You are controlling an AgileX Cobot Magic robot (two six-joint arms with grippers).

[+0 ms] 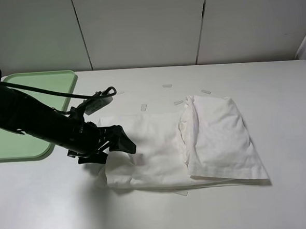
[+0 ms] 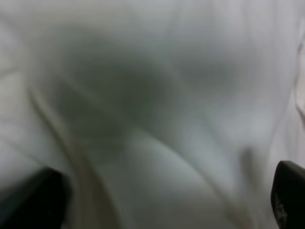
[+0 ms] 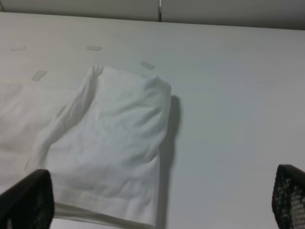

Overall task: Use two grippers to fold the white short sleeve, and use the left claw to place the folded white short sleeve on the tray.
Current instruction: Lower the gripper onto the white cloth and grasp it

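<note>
Tray: We found the tray at the far left of the table, apart from the shirt, with the left arm crossing over it.

Left gripper: The left gripper sat low over the shirt's left end. Blurred cloth filled its wrist view. Its fingers stood wide apart at the corners of that view, and we saw nothing pinched between them.

White short sleeve: The white short sleeve lay flat at mid-table, to the right of the tray, with its long axis running left to right.

Folded part: The shirt's right end lay doubled over the middle, a thicker stack than the single layer on the left.

Right gripper: The right gripper was out of the high view. In its wrist view it was spread wide and empty, above the table and clear of the folded end.

Deciding relation: We judged the left gripper the nearer one to the unfolded left end. The shirt stretched away from it to the right, and the tray lay the opposite way.
</note>
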